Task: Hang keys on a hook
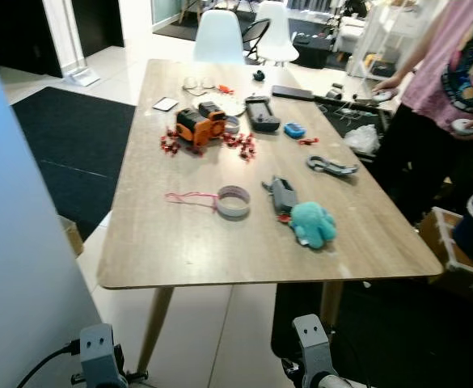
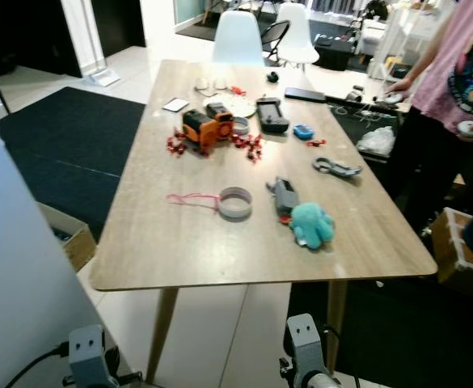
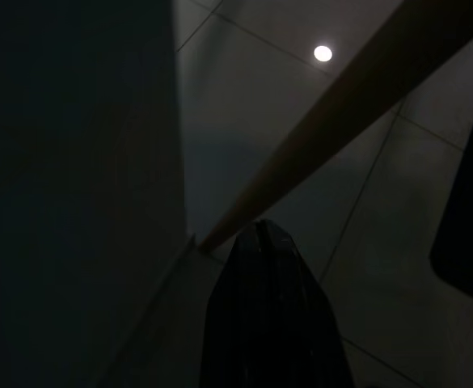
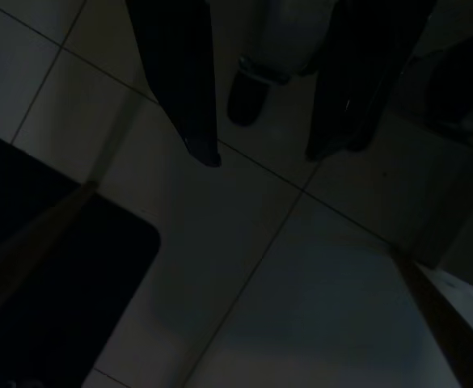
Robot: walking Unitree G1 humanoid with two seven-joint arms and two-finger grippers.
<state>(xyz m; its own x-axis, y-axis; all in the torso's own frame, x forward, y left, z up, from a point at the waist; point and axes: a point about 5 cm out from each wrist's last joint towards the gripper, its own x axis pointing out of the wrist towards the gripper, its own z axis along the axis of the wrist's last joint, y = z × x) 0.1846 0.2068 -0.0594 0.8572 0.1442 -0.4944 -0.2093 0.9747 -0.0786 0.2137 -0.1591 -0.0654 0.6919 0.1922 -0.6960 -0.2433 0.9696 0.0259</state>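
Head view: my arms hang idle, keys wait on the table.

My left gripper (image 3: pixel 262 230) hangs low over dim tiled floor with its two fingers pressed together; my right gripper (image 4: pixel 272 153) hangs likewise, fingers spread apart with nothing between them. Up on the wooden table (image 1: pixel 179 250), near its front edge, lies what I judge to be the keys (image 1: pixel 282 195), a grey fob with a small red bit, touching a teal plush charm (image 1: pixel 313 224). I expect a light, loose bundle: the plush soft and squashy, the fob stiff. The stiff grey fob seems the surest hold. No hook that I can make out.
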